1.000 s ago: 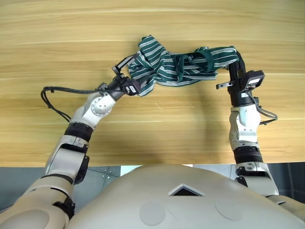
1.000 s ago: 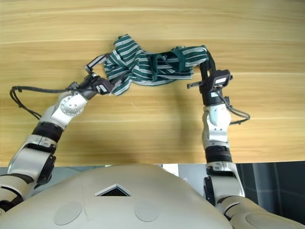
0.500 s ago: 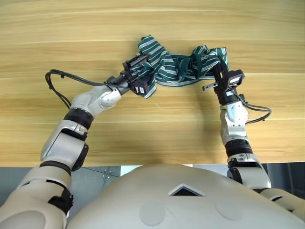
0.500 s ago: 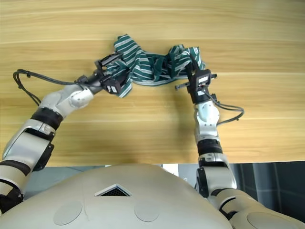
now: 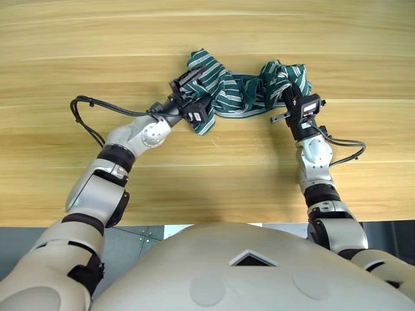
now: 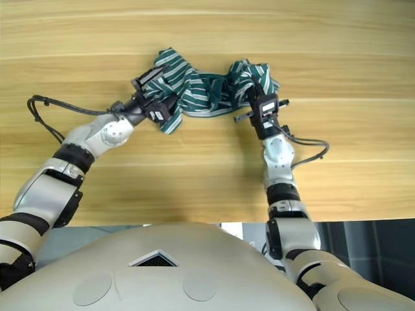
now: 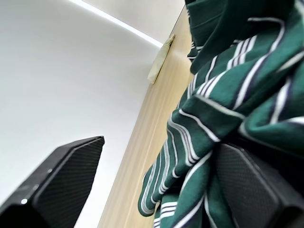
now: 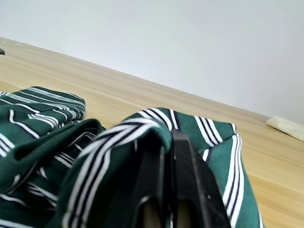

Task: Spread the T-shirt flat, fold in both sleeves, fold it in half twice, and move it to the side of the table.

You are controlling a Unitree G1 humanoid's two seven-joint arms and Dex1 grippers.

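The green T-shirt (image 5: 237,94) with white stripes lies bunched in a heap at the middle of the wooden table (image 5: 207,175). My left gripper (image 5: 193,96) is at the heap's left end and stands open. In the left wrist view one finger (image 7: 57,185) is bare and the other finger (image 7: 251,190) has striped cloth draped against it. My right gripper (image 5: 290,91) is at the heap's right end, shut on a fold of the T-shirt (image 8: 118,137). In the right wrist view its fingertips (image 8: 178,142) are pressed together under the cloth.
Bare wood stretches on all sides of the heap, up to the table's near edge (image 5: 194,223). A black cable (image 5: 81,113) loops out beside my left forearm. A small pale object (image 8: 285,127) lies at the far end of the table, by a white wall.
Both grippers have come inward toward each other. The right one carried its end of the shirt left, so the heap is shorter and more bunched. The left one moved right, into the cloth.
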